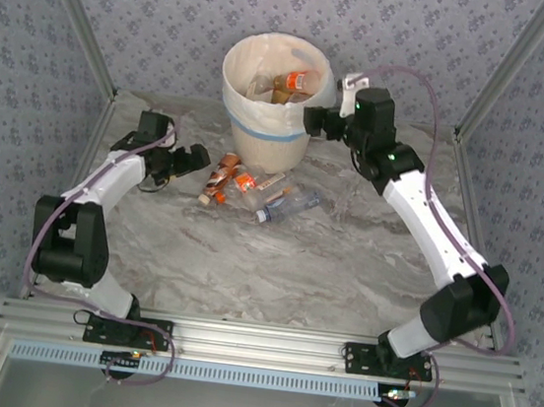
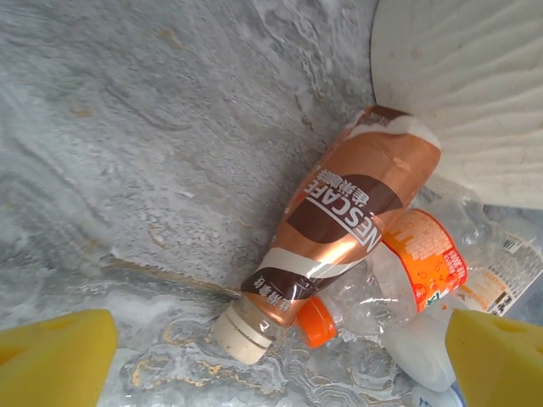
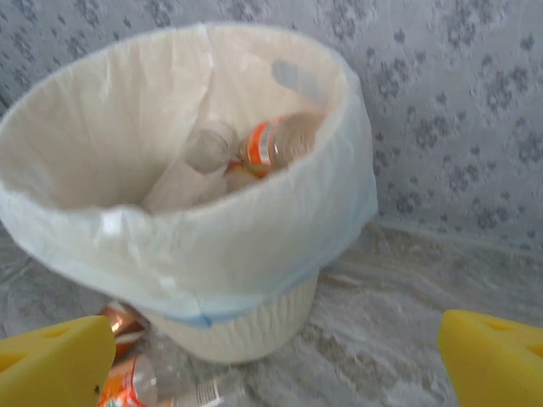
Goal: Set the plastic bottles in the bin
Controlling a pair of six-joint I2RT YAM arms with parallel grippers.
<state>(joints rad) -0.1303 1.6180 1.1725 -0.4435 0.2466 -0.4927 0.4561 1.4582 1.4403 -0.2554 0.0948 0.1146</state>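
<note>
Plastic bottles (image 1: 254,189) lie in a loose cluster on the marble-patterned table (image 1: 323,269), at the centre of the top view and just below the bin (image 1: 269,144).

1. Cluster, top view: a brown Nescafe bottle (image 1: 224,173) sits at the left edge. An orange-labelled bottle (image 1: 245,180) sits just right of it. A clear bottle with a blue cap (image 1: 287,205) sits at the lower right.
2. Left gripper (image 1: 196,159): located just left of the cluster, low over the table. In the left wrist view its yellow pads (image 2: 51,356) occupy the two lower corners. Jaws are spread wide and pinch nothing.
3. Left wrist view, centre: the Nescafe bottle (image 2: 348,220) lies on its side, cream cap toward the lower edge. The orange-labelled bottle (image 2: 407,271), crumpled, with an orange cap, touches its right side. The ribbed bin wall (image 2: 467,85) fills the upper right corner.
4. Right gripper (image 1: 314,119): raised, just beside the right of the bin rim. In the right wrist view its yellow pads (image 3: 496,356) sit in the lower corners. Jaws are spread wide and hold nothing.
5. Bin: upright, lined with a translucent white bag (image 3: 170,246), pale blue band around the wall. Several bottles rest inside; one with an orange label (image 3: 271,144) leans against the right side.
6. Right wrist view, lower left: three bottles from the cluster show beside the bin base.
</note>
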